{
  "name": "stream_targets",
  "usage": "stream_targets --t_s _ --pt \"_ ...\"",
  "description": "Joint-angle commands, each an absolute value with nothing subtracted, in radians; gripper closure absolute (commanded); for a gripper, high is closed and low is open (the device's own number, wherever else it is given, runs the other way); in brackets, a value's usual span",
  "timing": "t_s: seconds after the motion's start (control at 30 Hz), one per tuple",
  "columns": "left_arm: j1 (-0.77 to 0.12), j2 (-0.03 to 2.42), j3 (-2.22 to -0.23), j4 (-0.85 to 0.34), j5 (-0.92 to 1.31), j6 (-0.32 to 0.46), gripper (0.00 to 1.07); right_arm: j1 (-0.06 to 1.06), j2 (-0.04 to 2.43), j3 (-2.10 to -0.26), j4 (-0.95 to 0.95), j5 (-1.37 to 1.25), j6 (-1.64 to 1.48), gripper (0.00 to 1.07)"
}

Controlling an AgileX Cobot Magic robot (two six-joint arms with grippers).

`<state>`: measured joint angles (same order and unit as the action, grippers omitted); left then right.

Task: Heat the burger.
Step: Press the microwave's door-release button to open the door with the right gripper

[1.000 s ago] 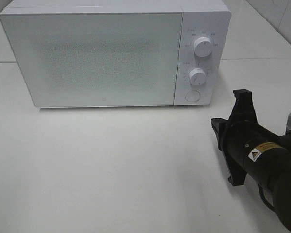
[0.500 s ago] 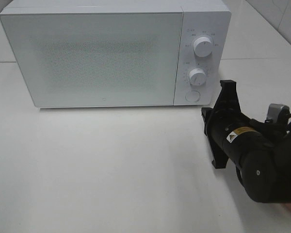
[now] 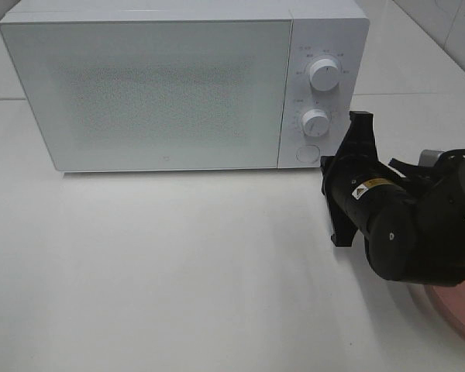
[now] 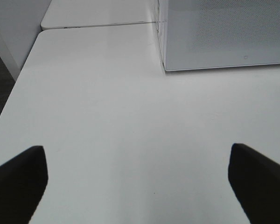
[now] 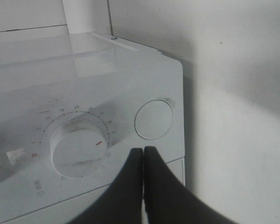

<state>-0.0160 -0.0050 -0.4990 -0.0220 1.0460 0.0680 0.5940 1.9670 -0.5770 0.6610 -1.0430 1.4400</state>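
Observation:
The burger is out of view. The white microwave (image 3: pixel 155 85) stands at the back of the table with its door closed. My right gripper (image 5: pixel 143 154) is shut and empty, its tips pressed together just in front of the control panel, between the lower dial (image 5: pixel 79 147) and the round button (image 5: pixel 153 119). In the exterior high view the right arm (image 3: pixel 403 225) reaches toward that button (image 3: pixel 308 153) from the right. My left gripper (image 4: pixel 136 154) is open over bare table, with nothing between its fingers (image 4: pixel 18 177), off the microwave's (image 4: pixel 224 32) left corner.
An edge of a round pink plate (image 3: pixel 459 319) shows at the bottom right, partly under the right arm. The upper dial (image 3: pixel 325 74) sits above the lower one (image 3: pixel 315 122). White table (image 3: pixel 178 271) stretches in front of the microwave.
The right arm has moved left and toward the microwave's control panel, bringing its shut tips close to the round button. The pink plate's edge has come into view behind it.

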Motion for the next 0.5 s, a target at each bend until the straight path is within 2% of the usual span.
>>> stream_targets --t_s 0.03,0.5 --pt "-0.021 -0.031 -0.496 -0.024 1.037 0.063 0.09 0.586 1.988 -0.612 0.654 -1.018 1.425 1.07" --pt "-0.021 -0.031 -0.496 -0.024 1.037 0.063 0.09 0.583 2.066 -0.713 0.688 -0.989 1.41 1.07"
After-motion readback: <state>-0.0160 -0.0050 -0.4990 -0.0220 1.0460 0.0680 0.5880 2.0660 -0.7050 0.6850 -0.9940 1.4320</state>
